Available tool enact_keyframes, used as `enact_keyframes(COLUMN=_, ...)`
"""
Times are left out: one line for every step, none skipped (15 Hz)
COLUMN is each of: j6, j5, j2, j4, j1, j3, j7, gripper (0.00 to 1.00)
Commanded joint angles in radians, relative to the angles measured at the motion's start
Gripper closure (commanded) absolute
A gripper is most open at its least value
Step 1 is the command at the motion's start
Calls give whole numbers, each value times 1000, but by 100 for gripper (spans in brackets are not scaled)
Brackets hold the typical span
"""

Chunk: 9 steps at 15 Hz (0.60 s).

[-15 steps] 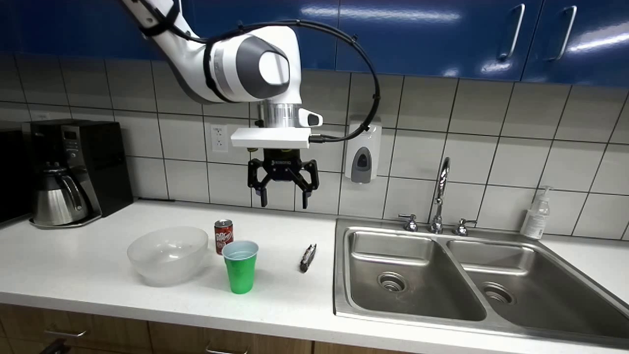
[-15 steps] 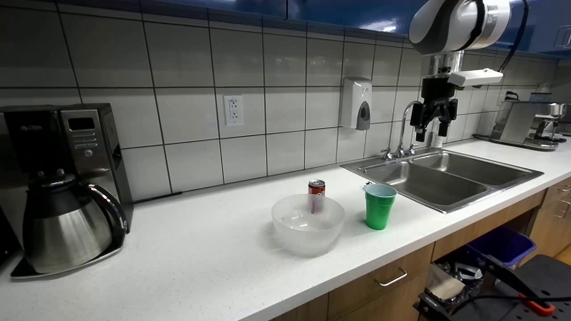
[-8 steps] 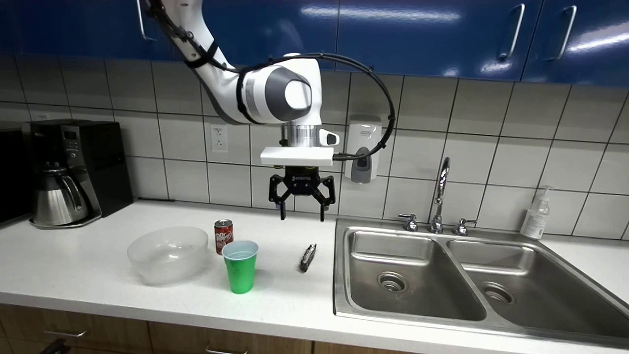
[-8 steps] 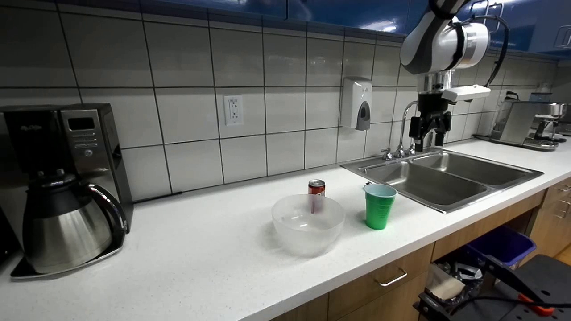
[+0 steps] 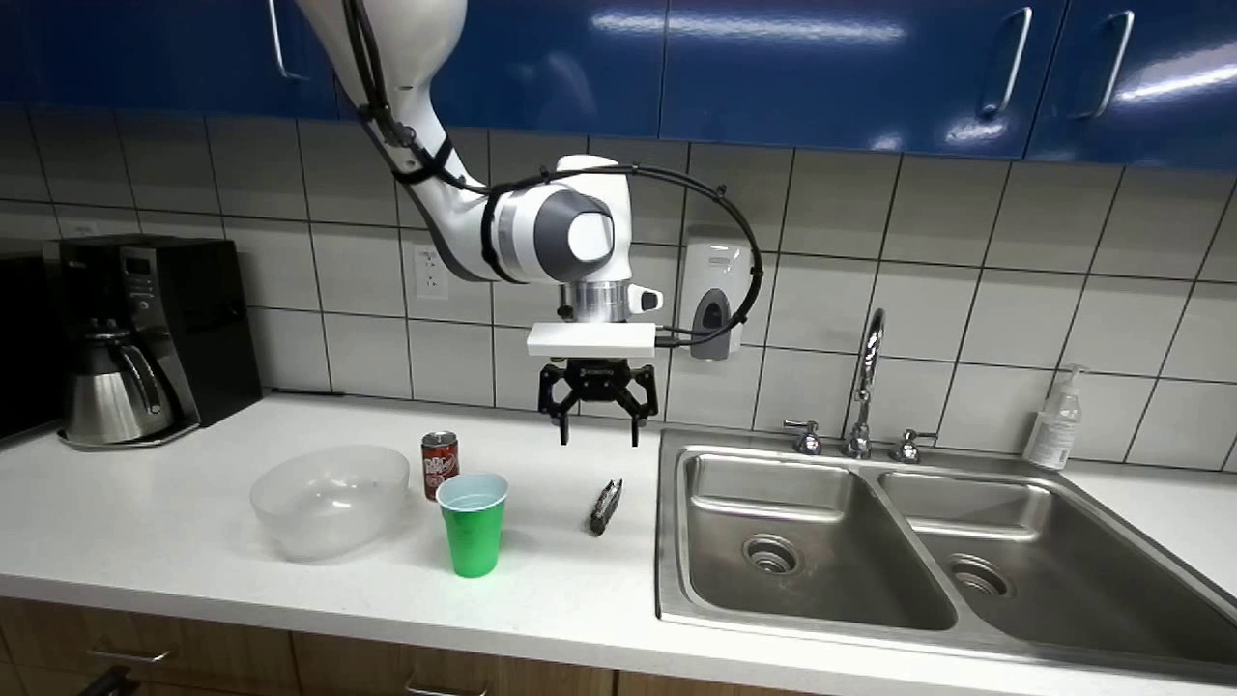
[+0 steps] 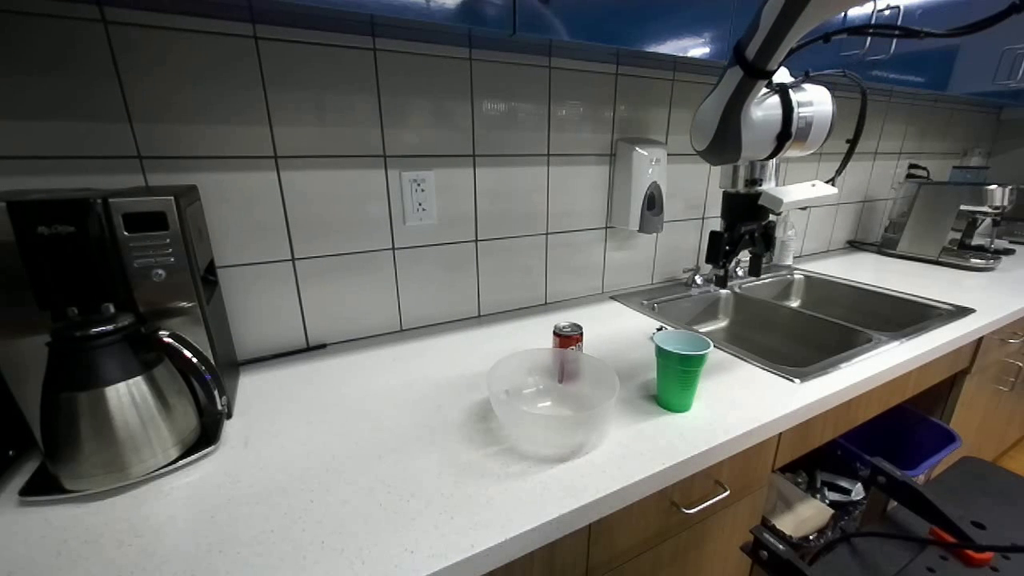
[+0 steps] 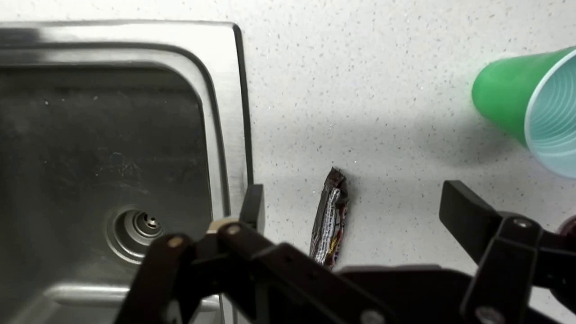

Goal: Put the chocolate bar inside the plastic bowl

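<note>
Gripper (image 5: pixel 599 443): spread wide, empty; chocolate bar (image 7: pixel 329 220): below it, ungrasped; step, apparently: approach; next move calls for: lowering, straddling, closing

Free air between gripper (image 5: pixel 599 440) and bar (image 7: pixel 329 220); jaws spread wider than it, bare counter (image 7: pixel 387 211) along both its long sides. Sink rim (image 7: pixel 234 135) runs near the bar on one side; cup (image 5: pixel 474 532) stands upright on the opposite side, farther off. Cup and can (image 5: pixel 440 466) crowd the low path from bar to bowl (image 5: pixel 324 522), gap between those two hard to judge; room to pass above their tops.
</note>
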Motion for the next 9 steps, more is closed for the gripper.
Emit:
enact_keyframes(j6=55, j5=45, j2=59, j4=54, j1=-51, j3=58, j7=-24, gripper=0)
enact_keyframes(j6=64, j5=58, j2=81, j4=68, j1=-58, j3=67, j7=-15, gripper=0)
enact_keyframes(j6=71, j5=65, j2=102, j4=83, j1=-63, j3=72, j7=-5, gripper=0)
enact_keyframes(j6=73, j5=74, j2=125, j4=100, j1=-69, j3=79, j7=1, gripper=0)
enact_keyframes(j6=79, j5=81, j2=147, j4=117, j1=-73, j3=82, j7=17, gripper=0)
enact_keyframes(j6=86, j5=95, j2=169, j4=136, j1=-80, j3=88, j7=29, gripper=0)
enact_keyframes(j6=94, j5=107, j2=192, j4=156, j1=-85, j3=94, j7=45, gripper=0)
enact_keyframes(j6=102, j5=116, j2=211, j4=173, j1=-89, j3=98, j7=61, gripper=0)
enact_keyframes(j6=108, j5=124, j2=230, j4=191, j1=-93, j3=103, j7=73, gripper=0)
